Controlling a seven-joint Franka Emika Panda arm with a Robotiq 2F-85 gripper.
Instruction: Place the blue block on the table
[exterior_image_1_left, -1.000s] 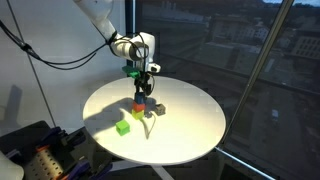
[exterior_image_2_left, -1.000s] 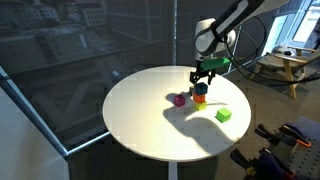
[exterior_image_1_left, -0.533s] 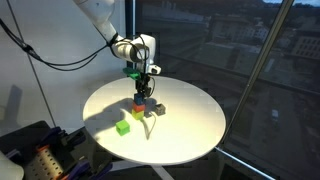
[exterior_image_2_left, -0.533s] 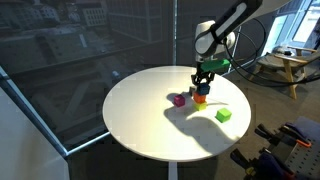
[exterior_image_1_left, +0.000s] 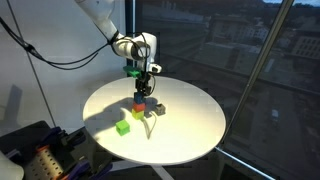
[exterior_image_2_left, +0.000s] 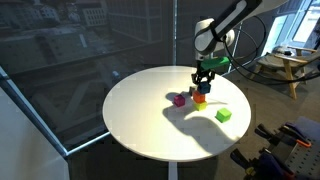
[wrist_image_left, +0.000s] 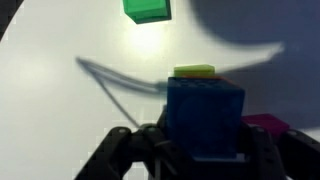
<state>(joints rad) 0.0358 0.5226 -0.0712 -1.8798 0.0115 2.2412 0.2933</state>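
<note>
Snugly between the jaws sits the blue block (wrist_image_left: 205, 118).

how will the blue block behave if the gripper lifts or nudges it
Probably rigid: the blue block keeps sharp, straight edges in the gripper. Its flat faces suggest it won't roll. It looks small and likely light, but in an exterior view it seems stacked on another block, so a sideways nudge could topple it.

Green block (exterior_image_2_left: 223, 115) lying apart; magenta block (exterior_image_2_left: 180, 99) near yellow block (wrist_image_left: 194, 71).
</note>
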